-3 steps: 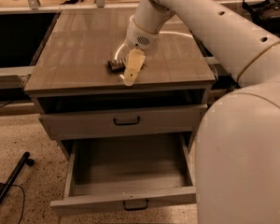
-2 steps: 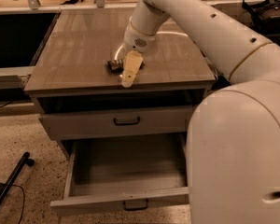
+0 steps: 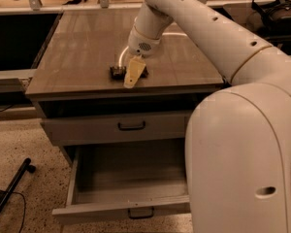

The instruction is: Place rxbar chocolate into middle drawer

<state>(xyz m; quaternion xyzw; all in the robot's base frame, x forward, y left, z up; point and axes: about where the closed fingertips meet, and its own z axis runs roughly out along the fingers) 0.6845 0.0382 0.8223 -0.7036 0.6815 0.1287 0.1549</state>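
Nearest me, the middle drawer (image 3: pixel 131 178) is standing pulled open beneath the closed drawer (image 3: pixel 121 127). Farther back, my gripper (image 3: pixel 131 75) is hanging right at the chocolate bar (image 3: pixel 117 72) lying on the cabinet top (image 3: pixel 77 57); whether I am pinching it, I cannot tell.

On cabinet top (image 3: pixel 82 47), near its front edge: gripper (image 3: pixel 130 81), low over the surface.
Just beside it, toward the view's left, rxbar chocolate (image 3: pixel 117 72); arm (image 3: pixel 223 42) to the right; below, closed drawer front (image 3: pixel 87 129); lowest, middle drawer (image 3: pixel 126 208), pulled out forward.
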